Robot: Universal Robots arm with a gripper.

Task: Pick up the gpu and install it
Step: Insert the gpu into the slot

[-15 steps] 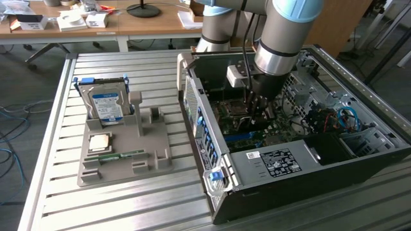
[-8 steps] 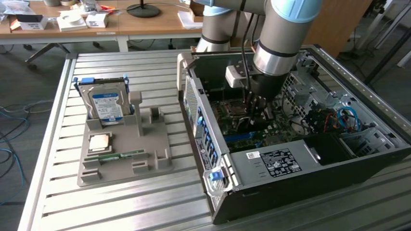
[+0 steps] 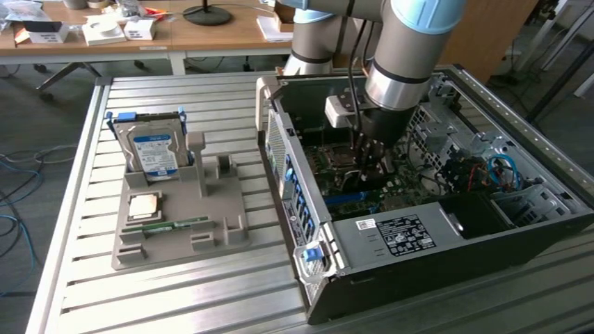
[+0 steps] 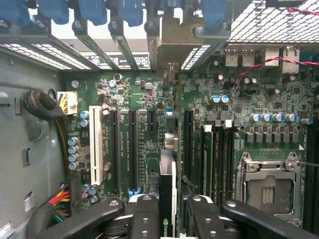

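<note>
Arm (image 3: 401, 62) reaches down into open PC case (image 3: 283, 161) on slatted metal surface (image 3: 186, 296); pincer (image 3: 371, 167) low over mobo (image 3: 418, 182). Ext. view's left: grey holder (image 3: 222, 233) w/ hard drive (image 3: 153, 153) upright, memory stick (image 3: 172, 225) flat.

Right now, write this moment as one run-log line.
phase: install | claw: shut on gpu | place: inside case, over motherboard | seated: cannot tell

I'm working in what looks like a robotics lab: a slatted aluminium bench (image 3: 186, 299) carries an opened computer case (image 3: 446, 278) and a grey parts fixture (image 3: 222, 209), wooden desks (image 3: 213, 38) with clutter line the frame's upper left, and loose cables (image 3: 17, 158) trail across the floor at left.
</note>
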